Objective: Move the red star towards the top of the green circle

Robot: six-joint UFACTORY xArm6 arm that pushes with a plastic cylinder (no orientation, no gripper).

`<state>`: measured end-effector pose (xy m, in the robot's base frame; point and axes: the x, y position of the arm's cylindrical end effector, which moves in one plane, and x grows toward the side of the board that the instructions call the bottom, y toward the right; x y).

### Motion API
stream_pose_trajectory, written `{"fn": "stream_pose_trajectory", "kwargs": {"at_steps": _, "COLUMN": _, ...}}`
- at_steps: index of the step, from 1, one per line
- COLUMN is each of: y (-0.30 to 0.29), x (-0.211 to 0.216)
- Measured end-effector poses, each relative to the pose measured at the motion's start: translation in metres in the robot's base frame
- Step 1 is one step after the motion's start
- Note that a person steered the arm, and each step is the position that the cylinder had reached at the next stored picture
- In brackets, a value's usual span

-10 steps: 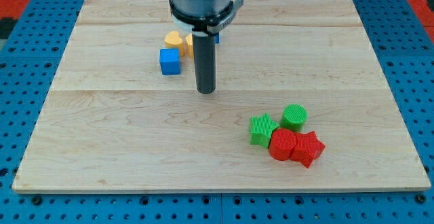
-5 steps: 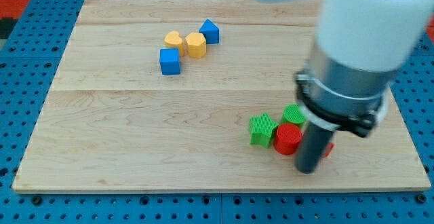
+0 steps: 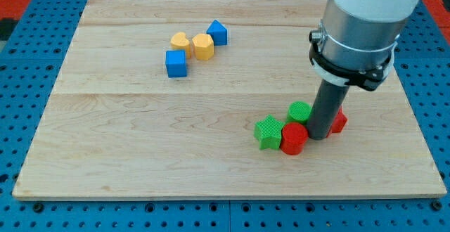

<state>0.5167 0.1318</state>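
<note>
Your rod sits in the block cluster at the board's lower right.

In the camera view, my tip (image 3: 320, 136) rests on the wooden board (image 3: 126, 133), wedged between the red cylinder (image 3: 293, 138) on the view's left and the red star (image 3: 338, 121) on the view's right; the rod hides most of the star. The green circle (image 3: 300, 112) lies just to the upper left of the tip, and the green star (image 3: 268, 132) touches the red cylinder's left side. You have no claw here, only the rod. Well apart, toward the view's top left, sit a blue cube (image 3: 176, 63), a yellow heart (image 3: 181, 43), a yellow hexagon (image 3: 203, 46) and a blue block (image 3: 217, 32).
</note>
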Motion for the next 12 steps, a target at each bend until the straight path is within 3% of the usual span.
{"fn": "stream_pose_trajectory", "kwargs": {"at_steps": 2, "y": 0.026, "x": 0.038}}
{"fn": "stream_pose_trajectory", "kwargs": {"at_steps": 3, "y": 0.064, "x": 0.0}}
{"fn": "stream_pose_trajectory", "kwargs": {"at_steps": 4, "y": 0.055, "x": -0.032}}
{"fn": "stream_pose_trajectory", "kwargs": {"at_steps": 5, "y": 0.078, "x": -0.03}}
{"fn": "stream_pose_trajectory", "kwargs": {"at_steps": 6, "y": 0.081, "x": 0.045}}
{"fn": "stream_pose_trajectory", "kwargs": {"at_steps": 7, "y": 0.022, "x": 0.085}}
{"fn": "stream_pose_trajectory", "kwargs": {"at_steps": 8, "y": -0.054, "x": 0.068}}
{"fn": "stream_pose_trajectory", "kwargs": {"at_steps": 10, "y": 0.004, "x": 0.035}}
{"fn": "stream_pose_trajectory", "kwargs": {"at_steps": 12, "y": 0.021, "x": -0.006}}
